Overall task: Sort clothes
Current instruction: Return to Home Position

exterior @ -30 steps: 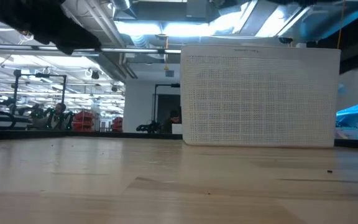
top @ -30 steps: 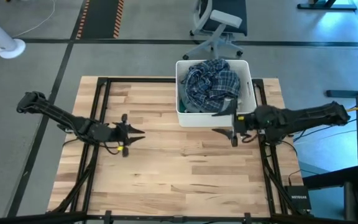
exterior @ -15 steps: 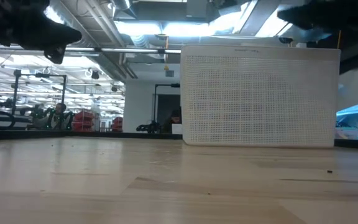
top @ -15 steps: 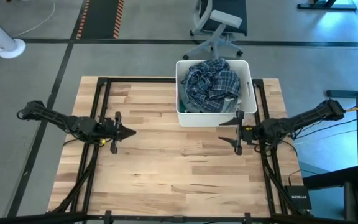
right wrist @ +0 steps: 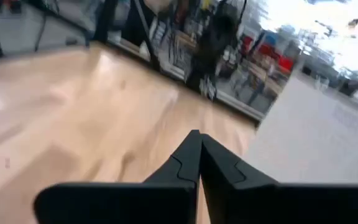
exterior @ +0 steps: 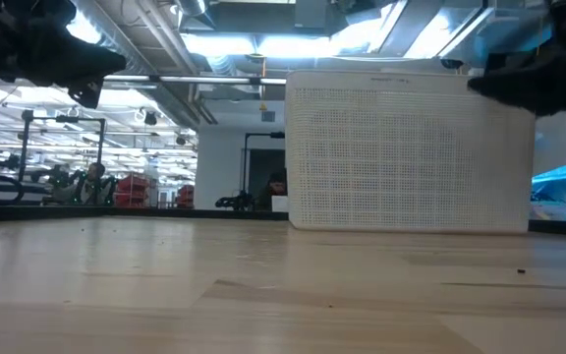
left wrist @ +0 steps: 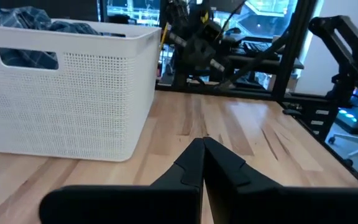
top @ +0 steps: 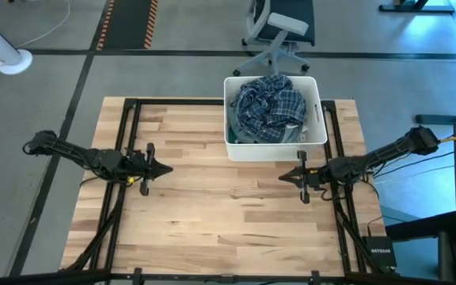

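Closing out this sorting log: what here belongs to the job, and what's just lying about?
Job: clothes in the bin; left gripper and right gripper, both shut, above the table.
Just about: chair and fan on the floor.

Arms [top: 74, 150] dark, slim; left claw [top: 167, 169], right claw [top: 283, 176] black, tapered, seemingly matte.

Clothes [top: 269, 107] lie in the bin [top: 275, 150] on the table [top: 212, 222]'s far edge, right of centre.
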